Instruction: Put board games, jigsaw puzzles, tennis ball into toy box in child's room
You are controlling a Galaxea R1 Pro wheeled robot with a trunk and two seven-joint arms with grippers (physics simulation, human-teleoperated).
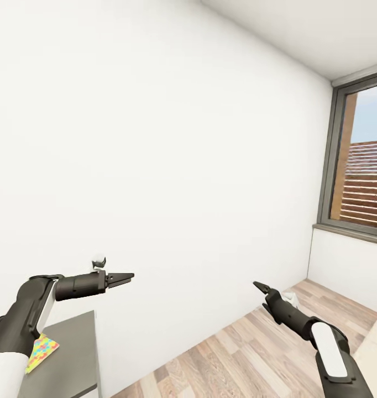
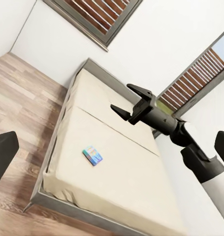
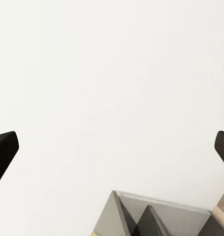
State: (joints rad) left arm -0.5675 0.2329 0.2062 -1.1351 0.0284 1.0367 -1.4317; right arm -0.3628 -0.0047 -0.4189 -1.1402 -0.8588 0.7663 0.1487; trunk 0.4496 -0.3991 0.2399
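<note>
Transit moment in a white-walled room with a wood-plank floor (image 1: 238, 354) and a grey-framed window (image 1: 357, 160). In the head view both arms are raised before the bare wall. The left gripper (image 1: 125, 277) is wide open and carries nothing; the right gripper (image 1: 260, 287) is empty, and in the left wrist view its jaws stand clearly apart. A thin, flat square jigsaw puzzle (image 1: 42, 351) in a multicoloured interlocking pattern lies at the near left edge of the dark-grey tabletop (image 1: 72, 354), partly hidden behind the left forearm. A small rectangular board game box (image 2: 92, 156), light blue with orange print, lies flat on the cream mattress of the grey-framed bed (image 2: 116, 182), well in from its edges. The puzzle is probably very light, stiff and low-lying, so it offers little height for the jaws; sliding it to overhang the tabletop edge and pinching that edge would likely serve best. The cardboard game box is probably light and rigid with a smooth surface; a grip across its narrow sides seems suitable, allowing for the soft mattress giving way beneath.
</note>
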